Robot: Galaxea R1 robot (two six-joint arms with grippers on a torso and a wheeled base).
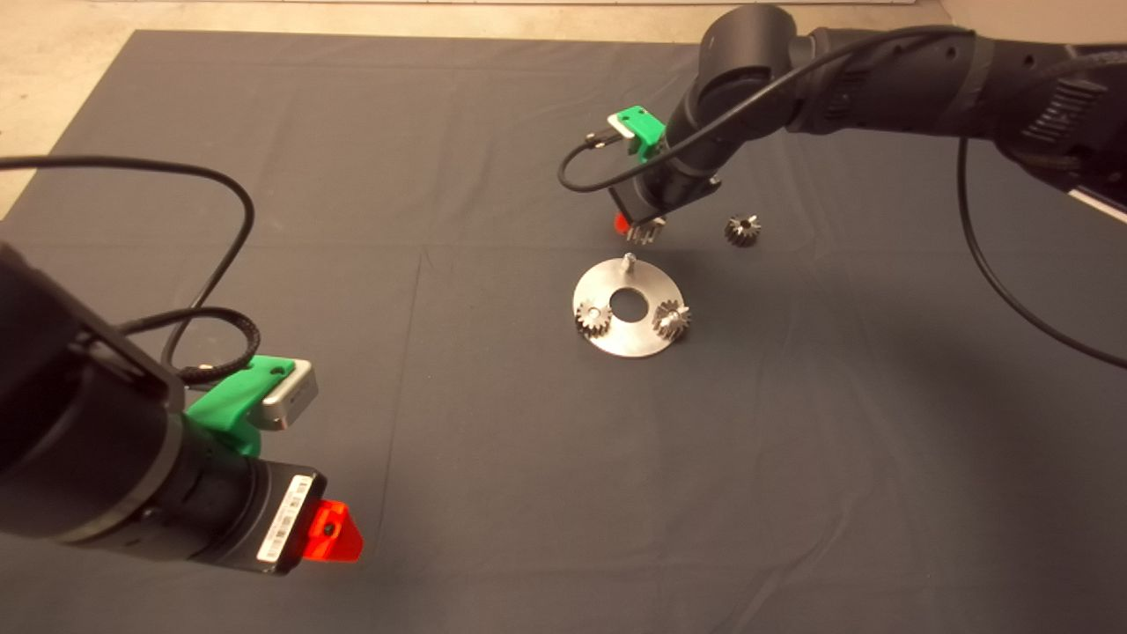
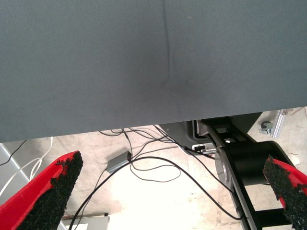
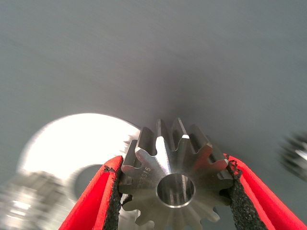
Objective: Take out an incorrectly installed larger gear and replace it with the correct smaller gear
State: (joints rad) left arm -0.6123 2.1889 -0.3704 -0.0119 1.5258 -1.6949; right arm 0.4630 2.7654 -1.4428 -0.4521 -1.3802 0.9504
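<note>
My right gripper [image 1: 636, 226] hangs just beyond the far rim of the round steel plate [image 1: 647, 339], shut on the larger gear [image 1: 647, 232]. In the right wrist view this silvery gear [image 3: 175, 179] sits clamped between the two red fingers [image 3: 93, 201], centre hole facing the camera, with the plate [image 3: 72, 139] blurred behind it. A bare peg [image 1: 628, 261] stands at the plate's far edge, a little below the held gear. The smaller gear [image 1: 742, 231], darker, lies on the mat to the right of the plate. My left gripper [image 1: 335, 531] waits open at the lower left.
Two small silvery gears [image 1: 593, 318] [image 1: 671, 320] sit on the plate on either side of its centre hole [image 1: 627, 305]. The left wrist view shows the mat's edge [image 2: 144, 122] and floor cables [image 2: 144, 163] beyond it.
</note>
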